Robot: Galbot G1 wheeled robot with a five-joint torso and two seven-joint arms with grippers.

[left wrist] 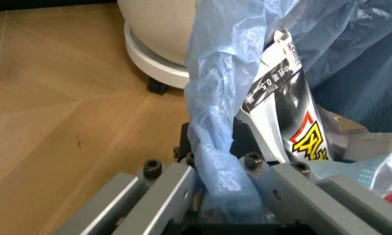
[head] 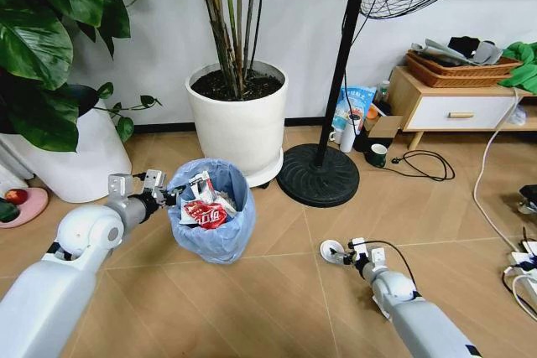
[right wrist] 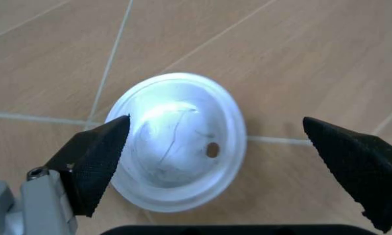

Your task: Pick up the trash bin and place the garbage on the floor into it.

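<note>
1. The left hand (head: 165, 194) pinches the rim of the small round trash bin lined with a crinkly light blue plastic bag (head: 220, 225), its grey fingers (left wrist: 166, 188) pressed onto a bunched fold of the liner, seen close in the left wrist view.
2. The bin sits in front of the large white plant pot (head: 237, 119) and beside the black round fan base (head: 318, 175); whether it rests on the tan herringbone wood-look floor (head: 277, 291) or hangs just clear of it is hard to judge.
3. Inside the bin lie a red snack wrapper (head: 204, 215) and a silver-and-black printed packet (left wrist: 284, 103), standing upright against the liner.
4. The right hand (head: 343, 251) hovers low over the floor, its black textured fingertips (right wrist: 94, 156) spread wide on either side of a small white domed plastic disc (right wrist: 178, 142) with a small hole, lying on a pale seam of the flooring.
</note>
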